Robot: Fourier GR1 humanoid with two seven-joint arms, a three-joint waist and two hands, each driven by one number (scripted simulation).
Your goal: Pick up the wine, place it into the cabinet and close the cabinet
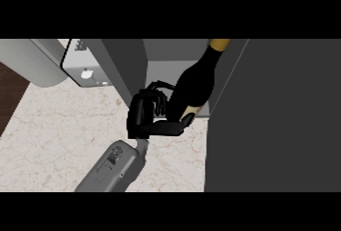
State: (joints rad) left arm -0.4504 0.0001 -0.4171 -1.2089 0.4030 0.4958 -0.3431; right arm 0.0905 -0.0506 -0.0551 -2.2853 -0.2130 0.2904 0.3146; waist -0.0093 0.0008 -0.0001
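Fingers (154, 90) of the robot hand (145, 115) curl around the wine bottle (195, 83).

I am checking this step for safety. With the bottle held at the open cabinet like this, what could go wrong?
1. The wine bottle leans, neck toward the back, in the hand; it might tip when released.
2. The bottle is close to the dark cabinet door on the right and could knock its edge.
3. The hand is at the cabinet opening, so closing the door before withdrawing could trap it.
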